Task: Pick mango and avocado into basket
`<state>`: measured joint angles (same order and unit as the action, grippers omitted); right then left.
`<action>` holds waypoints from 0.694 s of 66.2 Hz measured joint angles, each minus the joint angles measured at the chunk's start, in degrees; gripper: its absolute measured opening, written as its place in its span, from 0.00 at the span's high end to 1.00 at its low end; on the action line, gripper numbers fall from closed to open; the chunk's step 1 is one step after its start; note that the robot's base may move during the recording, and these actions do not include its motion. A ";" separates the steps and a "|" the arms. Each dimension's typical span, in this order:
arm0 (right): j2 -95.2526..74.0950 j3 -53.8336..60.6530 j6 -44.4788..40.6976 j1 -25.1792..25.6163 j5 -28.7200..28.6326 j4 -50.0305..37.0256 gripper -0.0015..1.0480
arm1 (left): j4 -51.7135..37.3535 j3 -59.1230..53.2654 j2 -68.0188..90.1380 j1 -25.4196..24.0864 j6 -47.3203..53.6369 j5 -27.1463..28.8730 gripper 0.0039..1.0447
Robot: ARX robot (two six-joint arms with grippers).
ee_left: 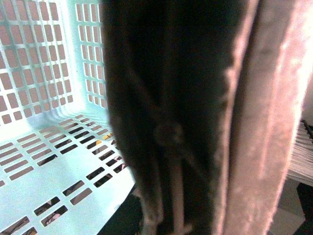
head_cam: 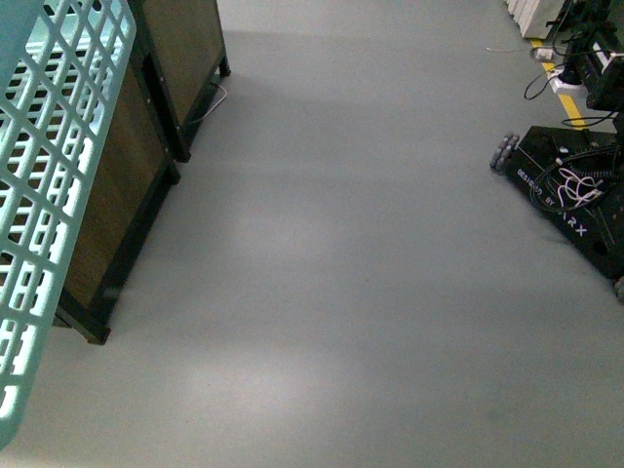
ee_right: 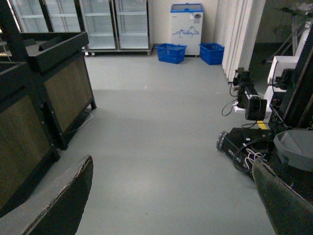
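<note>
The pale aqua basket (head_cam: 44, 205) hangs at the far left of the front view, its slotted wall tilted. In the left wrist view its grid floor and walls (ee_left: 44, 161) lie below, and its brown ribbed handle (ee_left: 264, 122) with a brown knotted cord fills the picture close up. My left gripper is shut on the basket by that handle; its fingers cannot be told apart from it. My right gripper (ee_right: 171, 205) is open above bare grey floor with nothing between its fingers (ee_right: 281, 200). The mango and the avocado are out of view.
Dark wooden display stands (head_cam: 127, 185) line the left side. A black wheeled robot base with cables (head_cam: 575, 185) sits at the right. Glass-door fridges (ee_right: 98, 24) and blue crates (ee_right: 171, 53) stand at the far wall. Grey floor (head_cam: 341, 292) runs between them.
</note>
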<state>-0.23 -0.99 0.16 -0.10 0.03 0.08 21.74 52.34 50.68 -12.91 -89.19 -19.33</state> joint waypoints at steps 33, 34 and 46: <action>0.00 0.00 -0.02 0.00 -0.02 -0.02 0.08 | 0.00 0.13 0.00 0.00 0.00 0.00 0.86; 0.00 0.00 0.00 0.00 -0.02 -0.02 0.08 | 0.00 0.13 0.00 0.00 0.00 0.00 0.86; 0.00 0.00 0.00 0.00 0.13 -0.02 0.08 | 0.00 0.13 0.00 0.00 -0.13 -0.07 0.86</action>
<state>-0.23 -0.99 0.16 -0.10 0.16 0.05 21.74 52.47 50.68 -12.91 -89.32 -19.40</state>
